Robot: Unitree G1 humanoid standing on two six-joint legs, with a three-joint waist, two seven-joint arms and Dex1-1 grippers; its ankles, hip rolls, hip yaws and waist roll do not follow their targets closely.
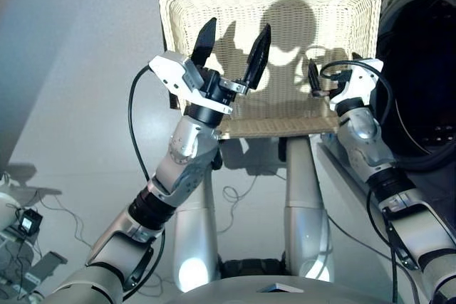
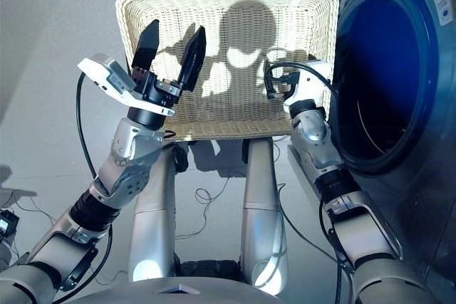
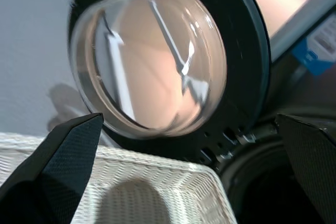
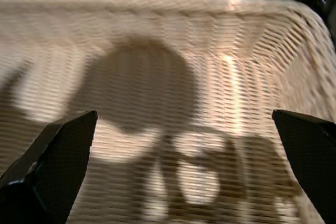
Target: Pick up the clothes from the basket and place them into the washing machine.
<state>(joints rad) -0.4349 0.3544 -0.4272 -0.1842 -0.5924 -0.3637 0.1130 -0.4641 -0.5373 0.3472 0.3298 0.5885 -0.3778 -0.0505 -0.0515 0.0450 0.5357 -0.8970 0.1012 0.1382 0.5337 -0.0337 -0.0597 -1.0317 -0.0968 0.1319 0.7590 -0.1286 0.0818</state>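
Head views: the cream wicker basket (image 2: 228, 5) holds no garment that I can see; only woven floor and shadows show. The left gripper (image 1: 231, 44) hangs over the basket's left half, fingers spread wide, holding nothing. The right gripper (image 1: 313, 80) sits at the basket's right edge, on the side nearest the washing machine (image 2: 420, 105), whose drum mouth (image 2: 385, 76) gapes dark and bluish; no clothes can be made out inside.

Left wrist view: open fingers frame the machine's glass porthole door (image 3: 152, 56), swung open beyond the basket's far corner.

Right wrist view: widely parted fingers, empty, above bare basket weave.

Judgement: loading seems finished, the clothes probably in the drum. What remains is withdrawing both arms, or checking the basket once more.
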